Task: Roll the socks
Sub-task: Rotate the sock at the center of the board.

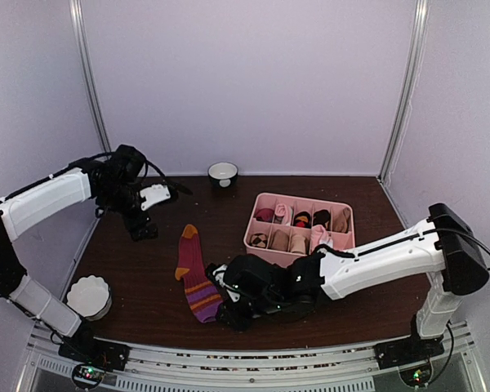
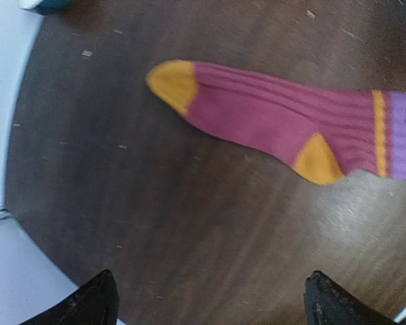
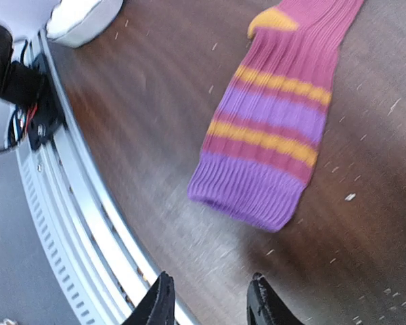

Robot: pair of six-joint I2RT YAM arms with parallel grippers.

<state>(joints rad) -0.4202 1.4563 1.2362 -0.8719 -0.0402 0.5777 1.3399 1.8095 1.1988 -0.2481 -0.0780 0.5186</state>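
Note:
A dark red sock [image 1: 194, 273] lies flat on the dark table, its orange toe toward the back and its purple-striped cuff [image 3: 257, 183] near the front edge. The left wrist view shows its orange toe and heel [image 2: 277, 122]. My left gripper [image 1: 141, 231] hangs left of the toe and above the table. It is wide open [image 2: 213, 305], and only bare wood shows between its fingers. My right gripper [image 1: 231, 314] sits low just right of the cuff. It is open by a narrow gap [image 3: 210, 301] with nothing in it, a little short of the cuff's edge.
A pink divided tray [image 1: 298, 198] holding small rolled socks stands right of centre. A small bowl [image 1: 222, 172] sits at the back edge. A white fluted dish [image 1: 90, 296] rests at the front left. The metal rail [image 3: 68, 203] runs along the table's front.

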